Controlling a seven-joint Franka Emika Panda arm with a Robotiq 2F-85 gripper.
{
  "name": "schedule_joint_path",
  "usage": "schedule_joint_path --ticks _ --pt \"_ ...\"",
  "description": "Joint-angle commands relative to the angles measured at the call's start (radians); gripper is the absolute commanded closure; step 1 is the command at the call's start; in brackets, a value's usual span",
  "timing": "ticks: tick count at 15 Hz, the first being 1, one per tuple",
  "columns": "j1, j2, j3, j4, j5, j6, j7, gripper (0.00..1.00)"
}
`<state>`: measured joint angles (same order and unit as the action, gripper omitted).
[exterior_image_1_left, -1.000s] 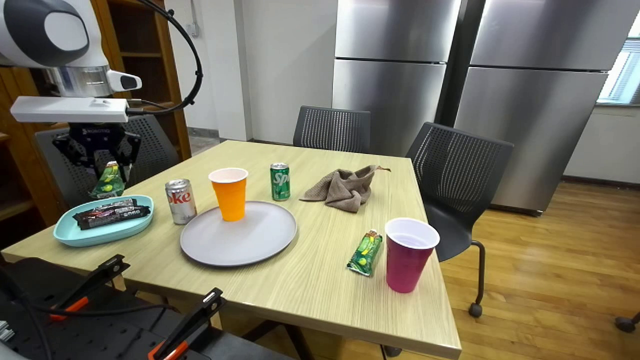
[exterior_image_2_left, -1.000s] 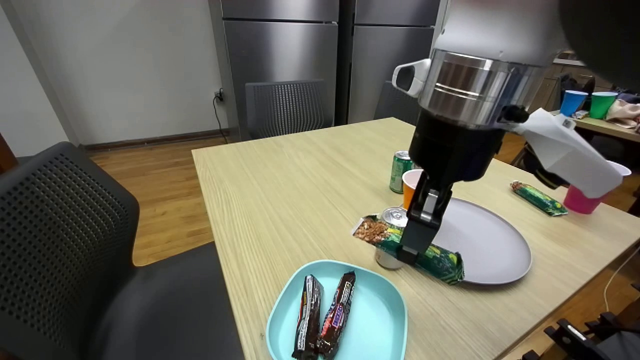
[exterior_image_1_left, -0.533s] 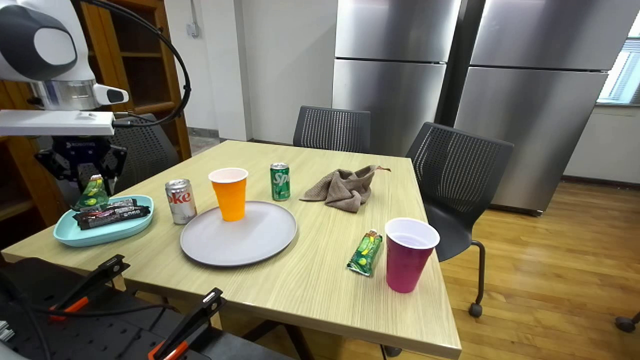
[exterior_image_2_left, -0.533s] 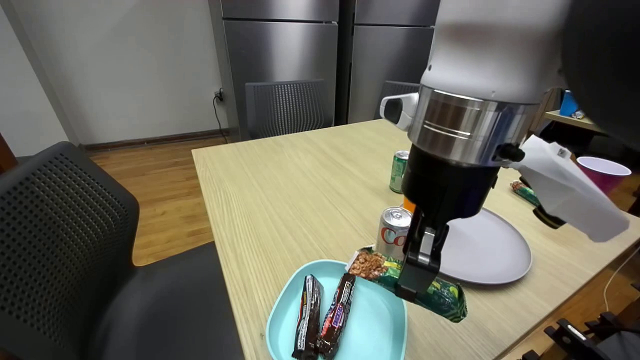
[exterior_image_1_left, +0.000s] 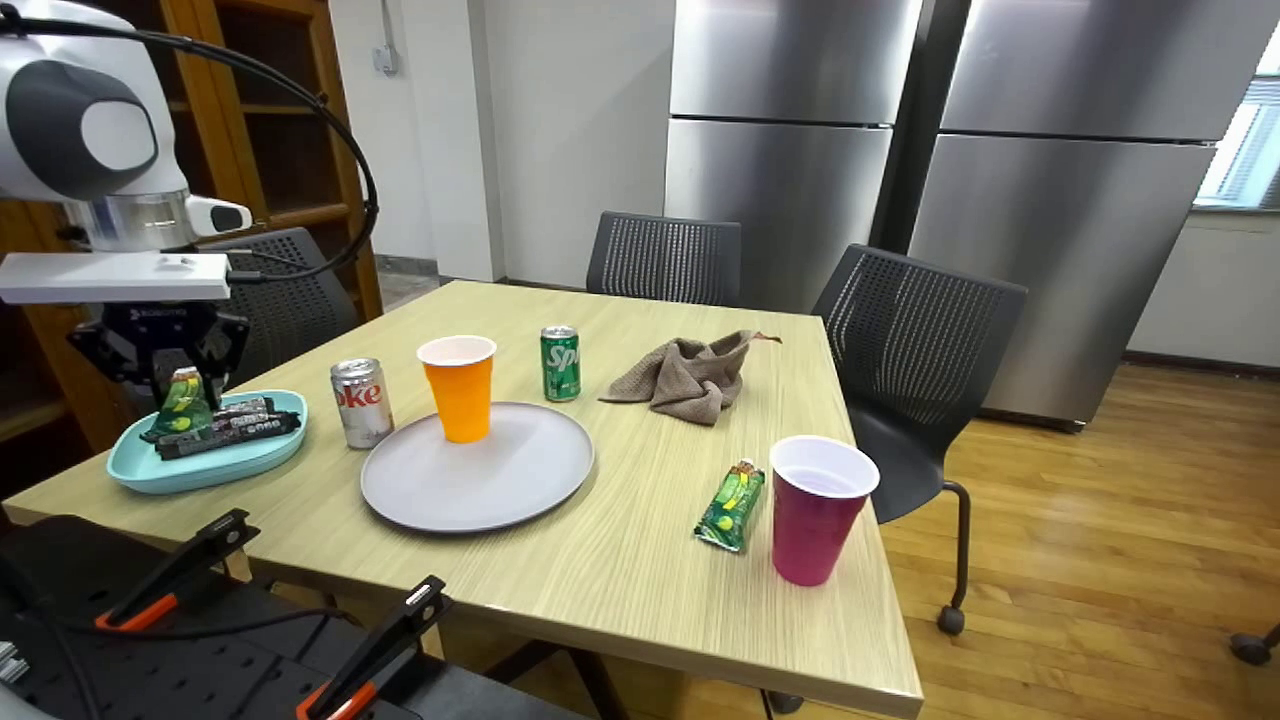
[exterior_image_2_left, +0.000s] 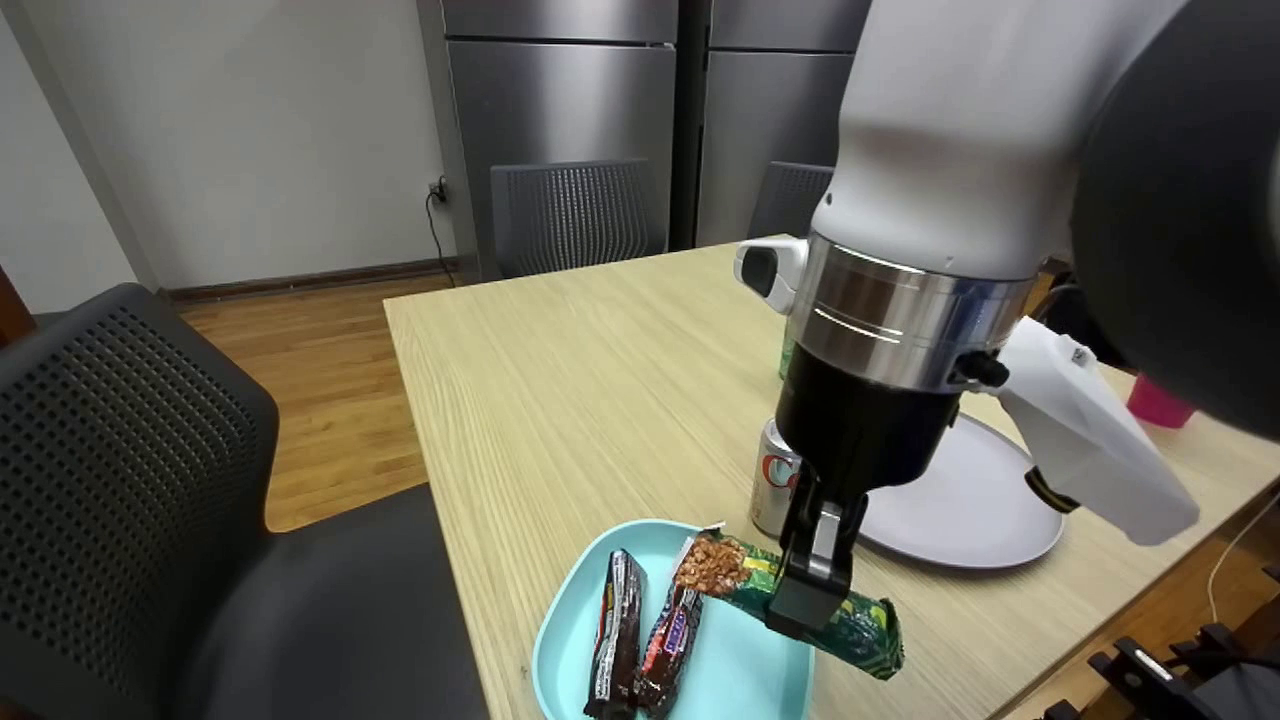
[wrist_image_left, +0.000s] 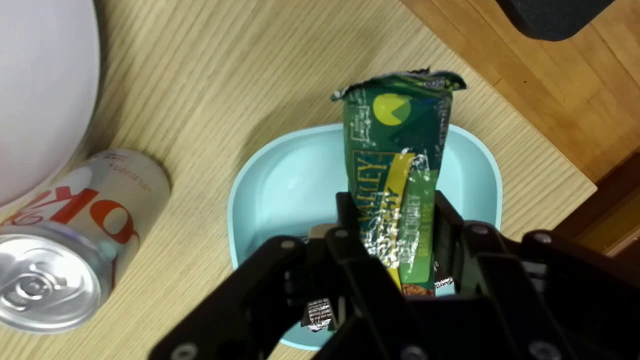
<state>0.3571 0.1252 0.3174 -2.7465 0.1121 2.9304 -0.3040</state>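
Note:
A green granola bar (wrist_image_left: 397, 130) is pinched across its middle by my gripper (wrist_image_left: 392, 202), one finger on each side of the wrapper. In an exterior view the bar (exterior_image_2_left: 725, 570) is tilted, its nut-pictured end up over the light-blue tray (exterior_image_2_left: 760, 675). Two dark-wrapped candy bars (exterior_image_2_left: 617, 630) lie side by side in that tray. The held bar's raised end overlaps the upper part of the Snickers bar (exterior_image_2_left: 672, 640); whether they touch I cannot tell. From the wrist, my fingers mostly cover both candy bars. Beside the tray stands a silver Coke can (exterior_image_1_left: 362, 405).
A grey plate (exterior_image_1_left: 420, 490) carries an orange cup (exterior_image_1_left: 463, 390). Farther along are a Sprite can (exterior_image_1_left: 560, 365), a brown cloth (exterior_image_1_left: 690, 380), another green bar (exterior_image_1_left: 732, 505) and a magenta cup (exterior_image_1_left: 815, 520). Chairs (exterior_image_1_left: 910, 340) flank the table (exterior_image_1_left: 620, 590); clamps (exterior_image_1_left: 380, 640) sit at its near edge.
My gripper has come down with the green bar still in its grasp, from well above the tray to low over the candy bars. The tray, can and cups have stayed put.

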Motion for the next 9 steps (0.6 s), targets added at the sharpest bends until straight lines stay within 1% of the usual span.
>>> schedule_joint_path --ticks 1,6,9 --pt "-0.045 0.052 0.03 0.044 -0.042 0.026 0.002 0.87" --pt "-0.061 0.101 -0.002 0.082 -0.144 0.051 0.02 0.87" --pt "-0.086 0.131 0.003 0.107 -0.173 0.054 0.011 0.87"
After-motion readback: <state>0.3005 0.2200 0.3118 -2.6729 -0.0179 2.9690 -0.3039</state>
